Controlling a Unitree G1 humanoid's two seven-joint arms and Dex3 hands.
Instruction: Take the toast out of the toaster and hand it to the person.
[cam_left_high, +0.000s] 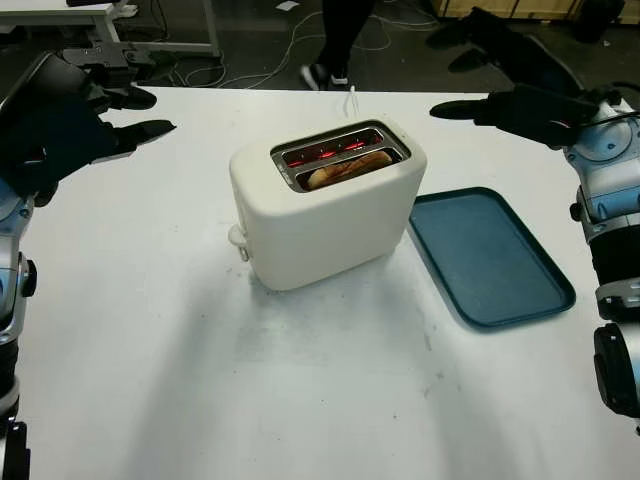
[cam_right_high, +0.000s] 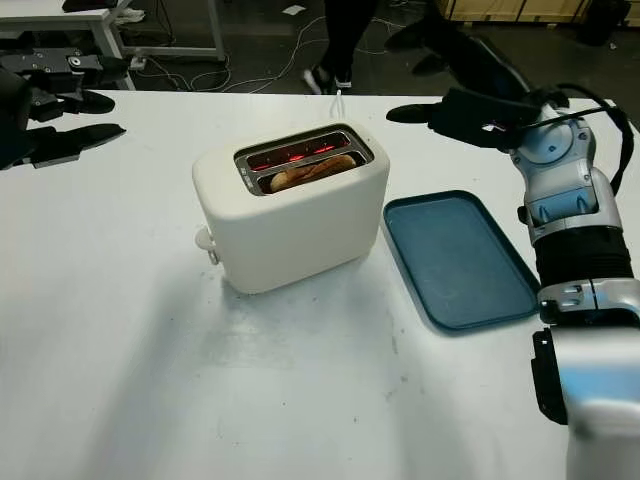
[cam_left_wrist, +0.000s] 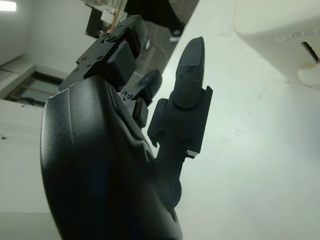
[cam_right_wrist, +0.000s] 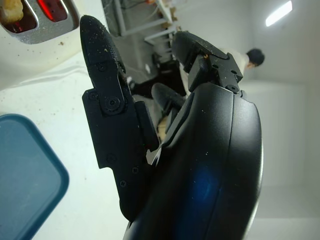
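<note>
A cream toaster (cam_left_high: 330, 210) stands in the middle of the white table (cam_left_high: 200, 380). Its front slot holds a browned slice of toast (cam_left_high: 348, 167), and the back slot glows red. My left hand (cam_left_high: 95, 120) hovers open above the table, well to the left of the toaster. My right hand (cam_left_high: 510, 105) is open too, raised to the right of the toaster beyond the blue tray. Neither hand touches anything. A person's legs (cam_left_high: 340, 40) stand on the floor past the table's far edge.
A flat blue tray (cam_left_high: 490, 255) lies on the table just right of the toaster. The toaster's lever knob (cam_left_high: 238, 237) sticks out on its left end. Cables and desk legs (cam_left_high: 180, 45) lie on the floor behind the table.
</note>
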